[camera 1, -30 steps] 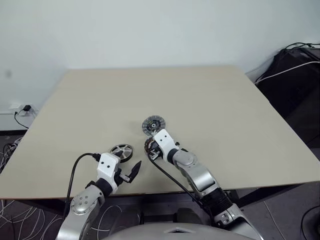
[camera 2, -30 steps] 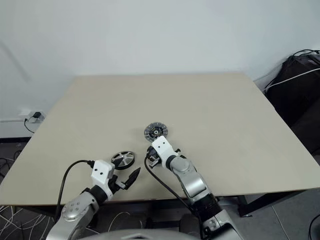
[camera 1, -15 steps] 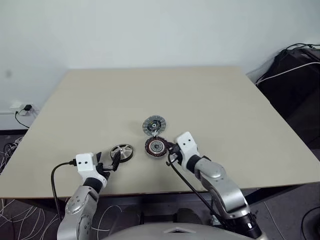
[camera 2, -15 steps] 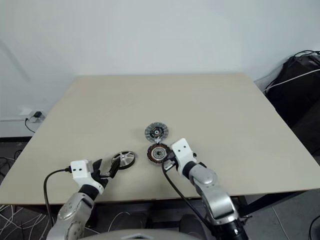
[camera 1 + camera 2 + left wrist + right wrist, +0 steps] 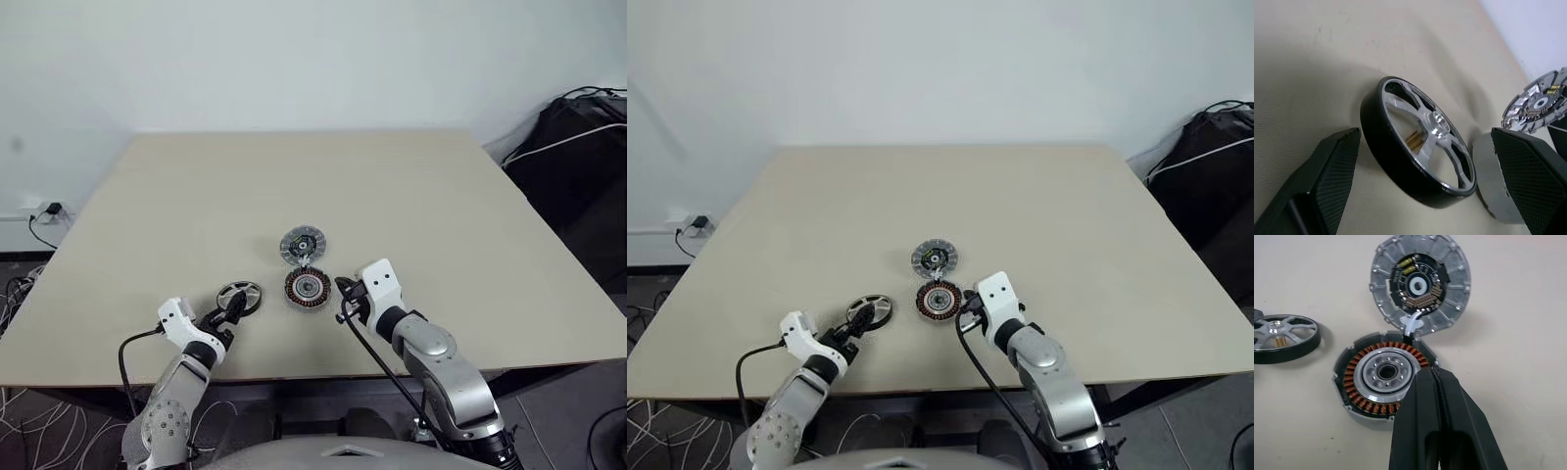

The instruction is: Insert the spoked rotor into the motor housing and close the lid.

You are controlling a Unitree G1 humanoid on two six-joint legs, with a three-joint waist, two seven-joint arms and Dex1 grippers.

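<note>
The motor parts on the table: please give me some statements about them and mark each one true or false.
1. The spoked rotor lies between the open fingers of the left end effector. True.
2. The rotor already sits inside the motor housing. False: it lies apart on the table.
3. The lid lies with its inner face up. True.
4. The right end effector is wide open. False: it is shut.

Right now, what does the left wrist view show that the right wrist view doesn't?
Left wrist view alone: the left hand, open, one finger on either side of the spoked rotor.
Right wrist view alone: the right hand, shut, beside the motor housing's copper windings.
Both: rotor, housing and the lid with its inner face showing, on the table.
</note>
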